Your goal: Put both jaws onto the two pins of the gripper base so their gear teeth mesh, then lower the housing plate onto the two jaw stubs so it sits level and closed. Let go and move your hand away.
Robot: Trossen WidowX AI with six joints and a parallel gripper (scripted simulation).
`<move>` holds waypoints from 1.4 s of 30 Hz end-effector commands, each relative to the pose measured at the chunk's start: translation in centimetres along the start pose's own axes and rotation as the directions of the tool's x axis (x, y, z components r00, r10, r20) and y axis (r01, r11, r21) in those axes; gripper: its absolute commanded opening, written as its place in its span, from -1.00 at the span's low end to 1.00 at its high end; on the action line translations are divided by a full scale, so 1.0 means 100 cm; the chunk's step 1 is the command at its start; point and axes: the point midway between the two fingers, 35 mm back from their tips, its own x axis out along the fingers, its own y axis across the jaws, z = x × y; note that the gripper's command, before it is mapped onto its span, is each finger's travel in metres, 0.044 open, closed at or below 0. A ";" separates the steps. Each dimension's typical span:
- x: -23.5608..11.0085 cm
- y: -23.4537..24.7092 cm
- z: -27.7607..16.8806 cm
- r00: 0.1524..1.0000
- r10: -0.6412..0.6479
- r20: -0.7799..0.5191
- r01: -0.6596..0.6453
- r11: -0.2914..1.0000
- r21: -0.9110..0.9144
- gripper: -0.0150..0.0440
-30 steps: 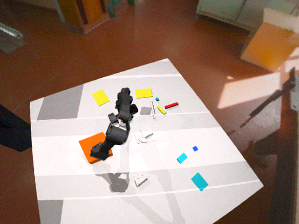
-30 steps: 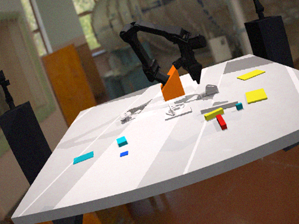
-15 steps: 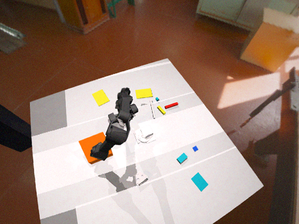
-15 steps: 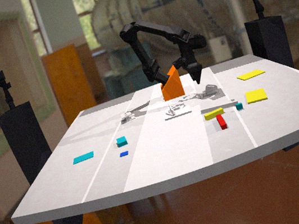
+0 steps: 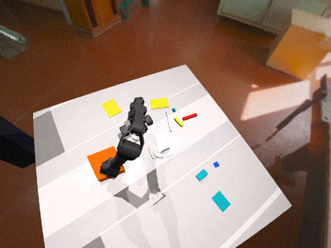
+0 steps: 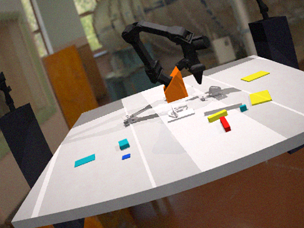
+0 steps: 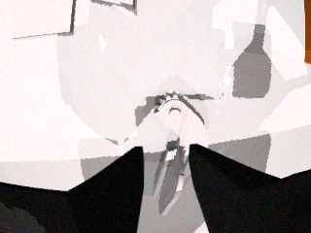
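My gripper [image 6: 200, 82] [image 7: 166, 153] is partly open with nothing held; its fingertips point down, above the table. A loose pale jaw [image 6: 215, 90] [image 7: 193, 127] lies on the table below it. In the wrist view its gear teeth and round hub lie beyond the fingertips, and its narrow part shows in the gap between them. In the top view the arm hides the fingertips and much of this jaw. The white gripper base [image 6: 190, 113] has another jaw [image 6: 172, 112] on it; whether that jaw is seated on a pin is unclear. A small pale part [image 5: 156, 197] [image 6: 129, 120], apparently the housing plate, lies apart.
The orange block [image 5: 103, 156] [image 6: 176, 90] stands by the arm's foot. A thin grey bar [image 6: 222, 109], a yellow bar [image 5: 178, 121] [image 6: 217, 115], a red bar [image 5: 189, 116] [image 6: 225, 124] and a small teal block [image 6: 243, 107] lie beyond the base. Flat yellow and cyan pieces lie farther out.
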 end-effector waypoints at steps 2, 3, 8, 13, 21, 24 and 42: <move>0.000 0.000 0.000 1.000 0.000 0.000 0.000 1.000 0.000 -0.49; 0.000 0.000 0.000 1.000 0.000 0.000 0.000 1.000 0.000 -0.49; 0.000 0.000 0.000 1.000 0.000 0.000 0.000 1.000 0.000 -0.49; 0.000 0.000 0.000 1.000 0.000 0.000 0.000 1.000 0.000 -0.49; -0.001 -0.001 -0.003 1.000 0.000 -0.001 -0.001 0.989 -0.147 0.13; -0.001 -0.001 -0.005 1.000 0.000 -0.002 -0.001 0.970 -0.243 0.40; -0.005 -0.005 -0.016 1.000 0.001 -0.007 -0.006 0.672 -0.741 1.00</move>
